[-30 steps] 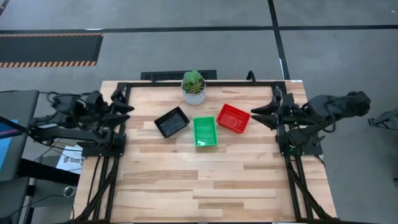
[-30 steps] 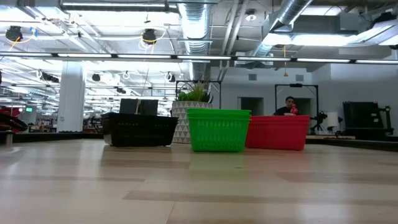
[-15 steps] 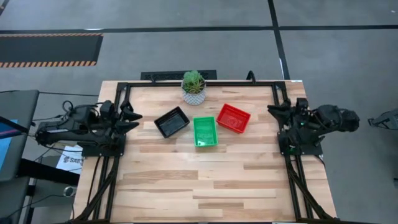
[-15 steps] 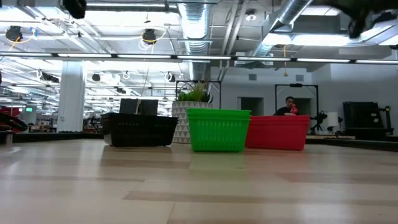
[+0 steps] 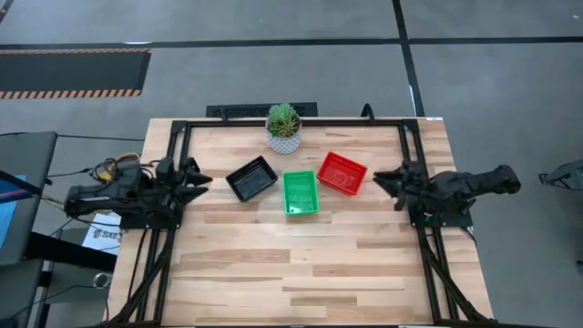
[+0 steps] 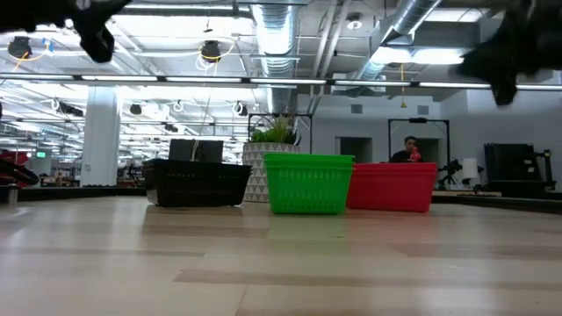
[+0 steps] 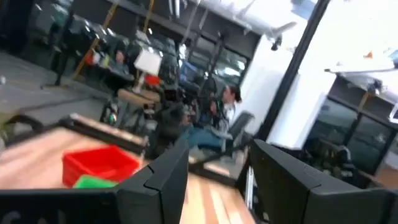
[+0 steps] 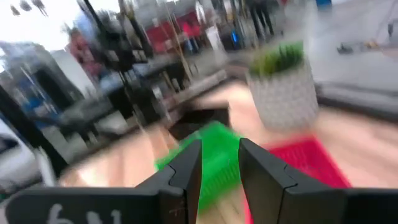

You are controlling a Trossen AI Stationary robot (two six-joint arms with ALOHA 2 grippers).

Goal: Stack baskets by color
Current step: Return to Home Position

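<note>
Three baskets rest on their bottoms in a row at the table's far middle: a black basket (image 5: 252, 179), a green basket (image 5: 301, 192) and a red basket (image 5: 342, 173). The low view shows the black (image 6: 197, 183), green (image 6: 308, 184) and red (image 6: 392, 188) ones side by side. My left gripper (image 5: 196, 179) hovers at the table's left edge, open, pointing toward the black basket with nothing between its fingers (image 7: 158, 180). My right gripper (image 5: 383, 178) hovers at the right edge, open and empty, pointing toward the red basket (image 8: 298, 158).
A green plant in a white pot (image 5: 283, 128) stands just behind the baskets at the far edge. A black frame (image 5: 291, 121) runs along the table's far and side edges. People sit in the room beyond the table. Bare wood (image 5: 291, 264) spreads across the near half.
Both arms have folded and sunk toward the table at their own sides, so their grippers now show at the top of the low view. The right gripper has also rolled somewhat. The baskets have stayed in place.
</note>
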